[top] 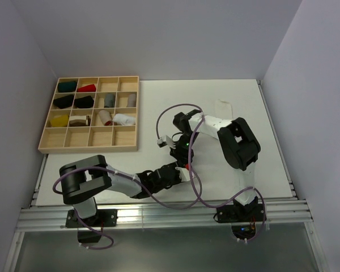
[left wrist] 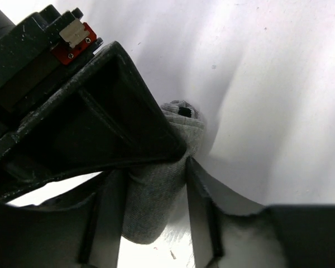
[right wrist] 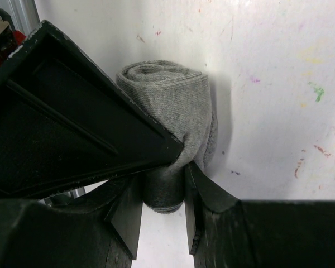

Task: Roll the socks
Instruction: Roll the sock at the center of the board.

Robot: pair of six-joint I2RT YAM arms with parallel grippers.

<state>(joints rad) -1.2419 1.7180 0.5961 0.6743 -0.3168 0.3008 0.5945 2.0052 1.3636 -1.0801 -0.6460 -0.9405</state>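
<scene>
The grey sock is rolled into a tight, thick cylinder with its spiral end showing, at the near middle of the surface. The white sock lies flat, farther back and right.

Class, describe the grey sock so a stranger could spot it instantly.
On the white table, look near the front middle, where the left gripper and right gripper meet. Between them sits the grey sock: ribbed, the only rolled cloth outside the wooden tray.
</scene>
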